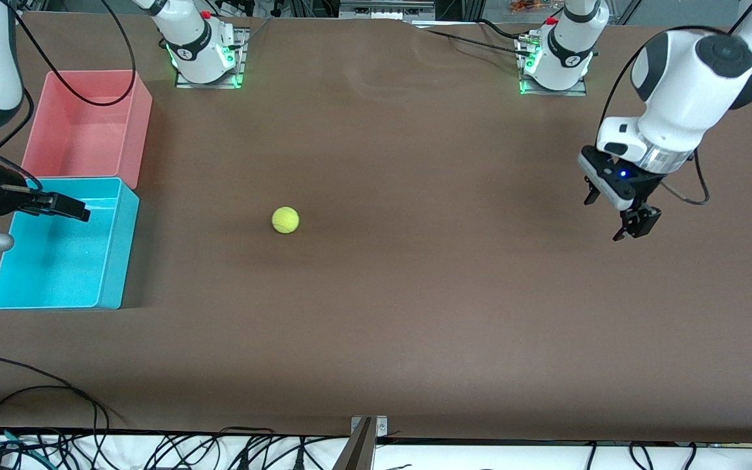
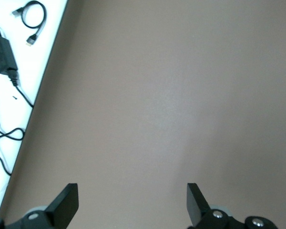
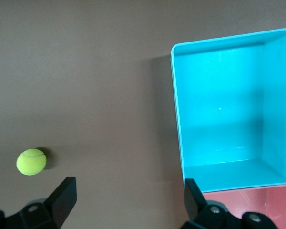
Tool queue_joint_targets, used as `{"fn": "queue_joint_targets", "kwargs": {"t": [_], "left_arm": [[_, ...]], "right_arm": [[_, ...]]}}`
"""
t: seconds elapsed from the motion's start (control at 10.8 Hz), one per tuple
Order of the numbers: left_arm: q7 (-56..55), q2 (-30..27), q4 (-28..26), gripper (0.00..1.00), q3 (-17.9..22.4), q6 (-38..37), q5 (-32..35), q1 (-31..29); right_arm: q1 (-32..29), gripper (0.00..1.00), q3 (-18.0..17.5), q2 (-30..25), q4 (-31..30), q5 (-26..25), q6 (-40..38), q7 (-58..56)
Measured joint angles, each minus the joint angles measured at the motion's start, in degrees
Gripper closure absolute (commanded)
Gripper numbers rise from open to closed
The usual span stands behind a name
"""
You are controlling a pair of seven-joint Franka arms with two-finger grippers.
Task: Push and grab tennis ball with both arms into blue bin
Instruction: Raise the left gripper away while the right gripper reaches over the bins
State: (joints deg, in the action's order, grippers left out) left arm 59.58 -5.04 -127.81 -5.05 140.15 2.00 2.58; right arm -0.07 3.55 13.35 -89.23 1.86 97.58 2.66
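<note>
The tennis ball (image 1: 285, 220) lies alone on the brown table, around the middle; it also shows in the right wrist view as a yellow-green tennis ball (image 3: 31, 161). At the right arm's end of the table stands the blue bin (image 1: 56, 267), holding nothing, and the right wrist view shows the blue bin (image 3: 175, 105) from above. My right gripper (image 1: 69, 209) hangs over that bin, open, and the right gripper (image 3: 128, 196) has nothing between its fingers. My left gripper (image 1: 613, 217) hovers over bare table at the left arm's end, well apart from the ball; this left gripper (image 2: 132, 200) is open and holds nothing.
A pink bin (image 1: 134, 124) adjoins the blue bin, farther from the front camera. Cables (image 1: 36, 444) and a metal bracket (image 1: 367, 434) run along the table's front edge. The left wrist view shows the table's edge with a power brick and cords (image 2: 5, 55).
</note>
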Motion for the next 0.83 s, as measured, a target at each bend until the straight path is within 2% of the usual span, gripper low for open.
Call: {"fn": "queue_joint_targets", "kwargs": {"t": [0.18,0.55,0.83], "left_arm": [[-5.8,-2.9,1.9,0.0,0.1,-7.2,-0.1,0.0],[-26.9,-3.6,19.1,0.0,0.1,-35.7,-0.1,0.0],[-41.2,-2.6,29.7,0.0,-0.6,-49.1,-0.1,0.1]], "right_arm": [[0.0,0.0,0.0,0.1,-3.1,0.1,1.9,0.0],[0.1,0.0,-0.1,0.3,-10.6,0.2,7.5,4.5],[0.6,0.0,-0.4,0.4,-14.3,0.3,12.2,14.4]]}}
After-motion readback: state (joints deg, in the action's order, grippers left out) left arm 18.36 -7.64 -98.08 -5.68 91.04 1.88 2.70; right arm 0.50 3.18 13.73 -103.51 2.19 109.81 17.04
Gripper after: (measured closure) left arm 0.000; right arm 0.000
